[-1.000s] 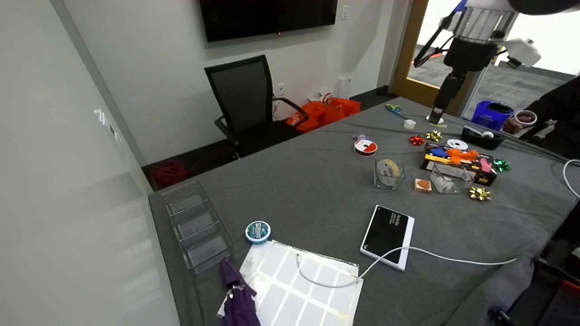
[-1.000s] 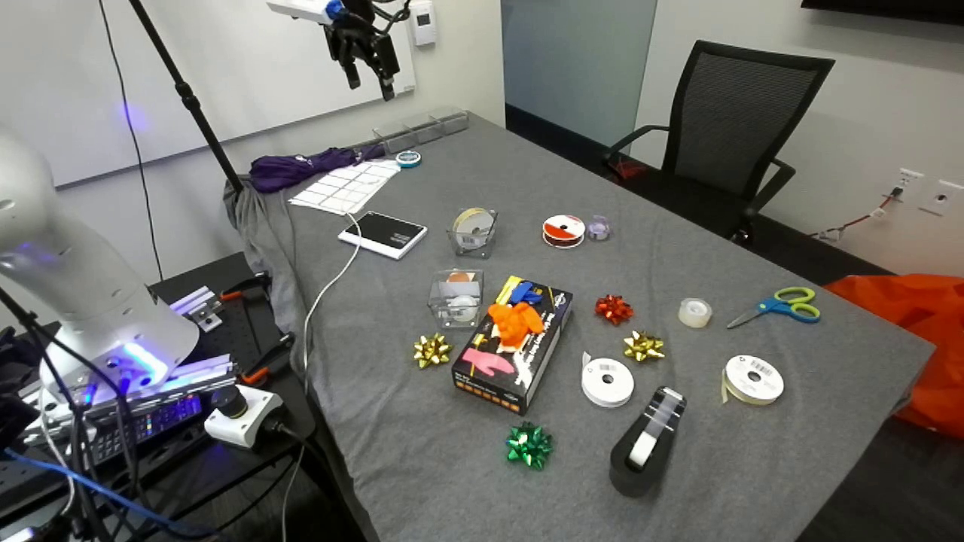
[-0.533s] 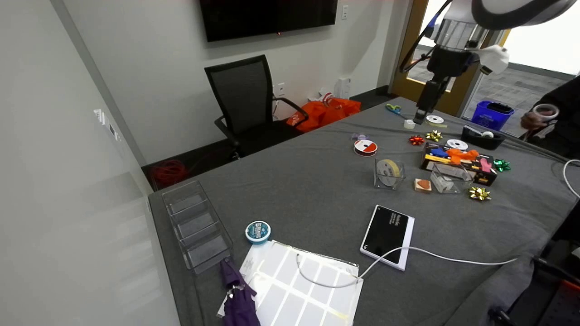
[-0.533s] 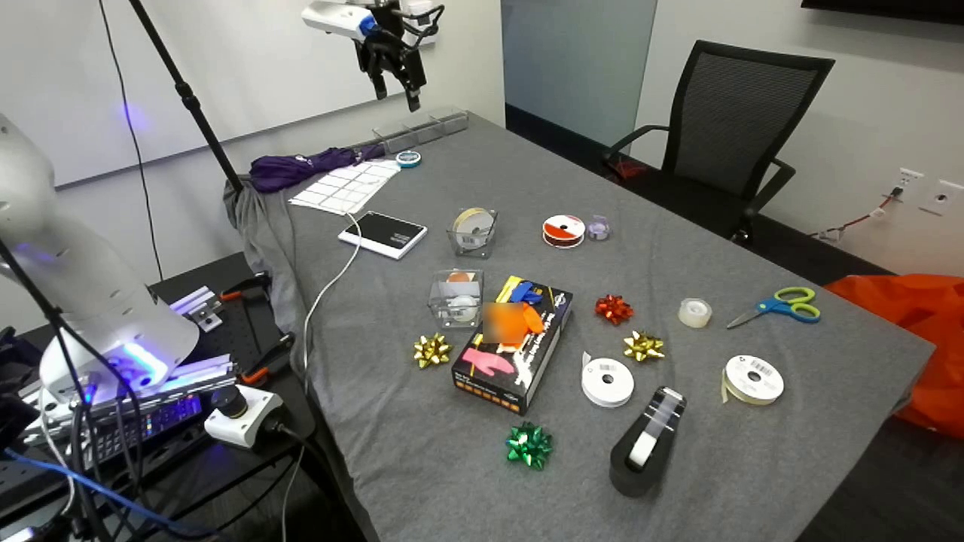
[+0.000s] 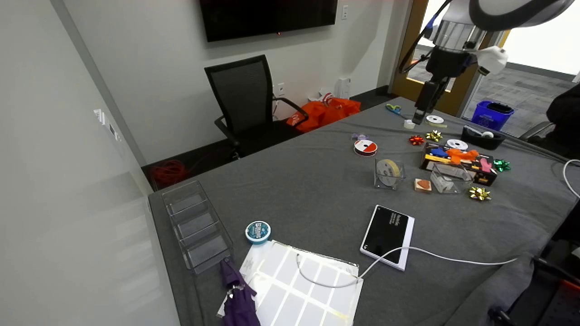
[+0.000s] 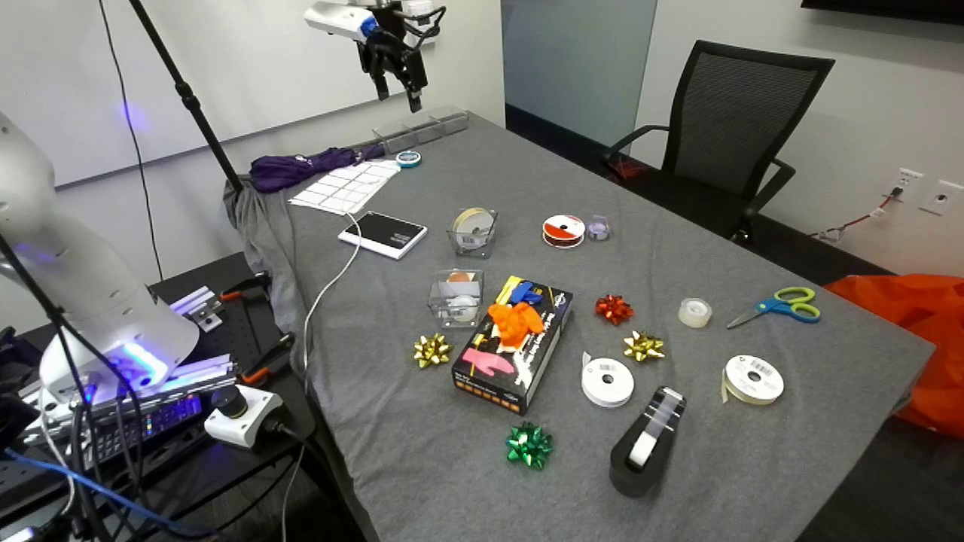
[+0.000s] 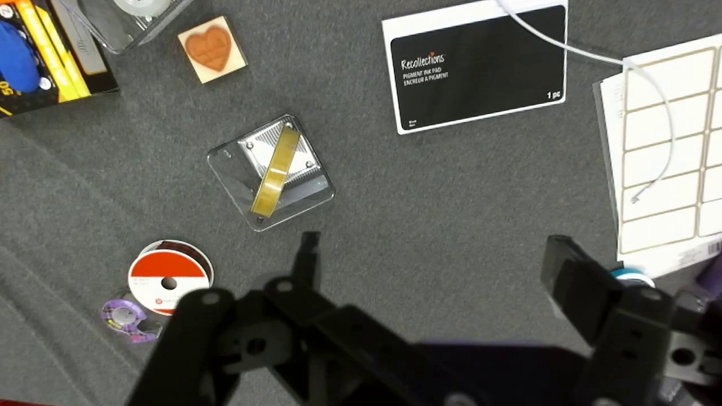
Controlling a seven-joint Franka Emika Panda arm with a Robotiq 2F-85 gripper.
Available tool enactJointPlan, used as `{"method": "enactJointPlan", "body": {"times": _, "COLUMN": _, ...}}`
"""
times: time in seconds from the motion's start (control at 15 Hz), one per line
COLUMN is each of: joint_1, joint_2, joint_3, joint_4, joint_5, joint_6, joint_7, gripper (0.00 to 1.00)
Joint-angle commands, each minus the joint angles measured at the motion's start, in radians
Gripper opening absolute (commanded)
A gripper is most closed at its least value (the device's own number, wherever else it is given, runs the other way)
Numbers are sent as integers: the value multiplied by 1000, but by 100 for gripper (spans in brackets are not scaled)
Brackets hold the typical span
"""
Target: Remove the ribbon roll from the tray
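High above the grey cloth (image 5: 294,194), the black two-fingered gripper (image 7: 433,241) holds its jaws wide apart, nothing between them. Over the last second it has slid sideways towards the small, clear, squarish plastic tray (image 7: 307,192) in both exterior views, then all but stopped: probably lining up, the removal not begun. The whitish, round, gold-banded ribbon roll (image 7: 276,172) stands on edge inside that tray, faces sideways; in the wrist view its long axis runs steeply from lower left to upper right, across the jaws' closing line.
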Motion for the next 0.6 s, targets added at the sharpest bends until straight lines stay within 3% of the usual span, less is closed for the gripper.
{"method": "enactJointPlan", "body": {"times": 0.0, "joint_1": -28, "joint_2": 43, "joint_3": 22, "joint_4": 0, "joint_5": 55, "joint_6": 74, "joint_7": 71, "gripper": 100}}
{"method": "enactJointPlan", "body": {"times": 0.27, "joint_1": -38, "joint_2": 97, "joint_3": 22, "joint_4": 19, "joint_5": 110, "joint_6": 149, "joint_7": 173, "gripper": 100}}
{"method": "enactJointPlan", "body": {"times": 0.53, "joint_1": -45, "joint_2": 159, "joint_3": 21, "joint_4": 34, "joint_5": 93, "joint_6": 230, "joint_7": 281, "gripper": 100}}
